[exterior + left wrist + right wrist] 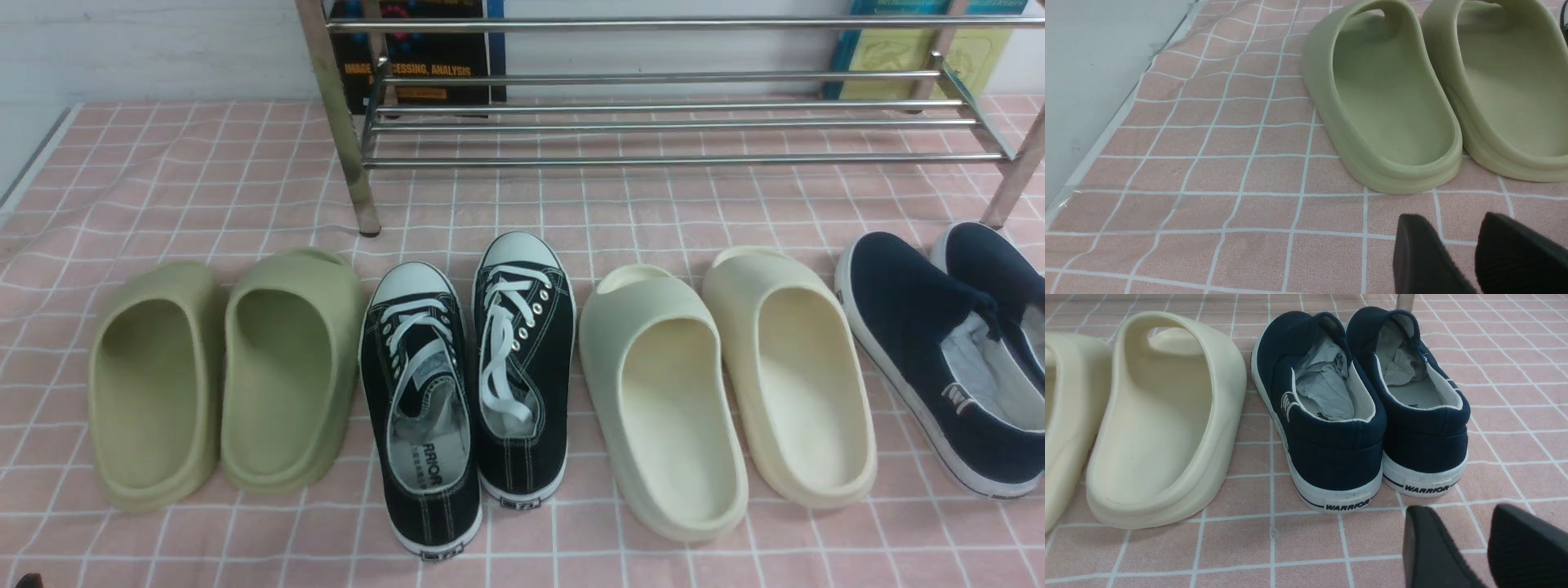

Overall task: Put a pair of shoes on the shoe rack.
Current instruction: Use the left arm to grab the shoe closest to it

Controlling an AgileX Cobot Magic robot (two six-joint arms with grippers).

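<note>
A: Where is the pair to be found?
B: The left black canvas low-top sneaker (420, 408) and the right black canvas low-top sneaker (524, 371) are seen side by side on the pink white-gridded covering (204, 539), forward of the two grippers and between them. White toe caps are turned away from the grippers, and the left shoe is set slightly nearer to the robot.

A: And the rack?
B: The steel-bar shoe rack (686, 162) is placed farther out from the grippers, beyond the sneakers' toes. Behind its bars, a dark image-processing book (441, 53) and a yellow-green and blue book (890, 61) are partly hidden.

A: What is found on either side of the sneakers?
B: Toward the left gripper (1453, 224), the olive-green foam slides (282, 376) are laid, forward of its fingertips. Toward the right gripper (1466, 518), the cream foam slides (682, 416) are seen, then the navy laceless slip-ons (1327, 449), just ahead of its fingertips. Crumpled paper (1327, 384) is tucked inside the slip-ons, and "WARRIOR" is printed on their heels.

A: Is anything being gripped?
B: Nothing is held by either one; both pairs of fingers are parted, with a gap left between them.
</note>
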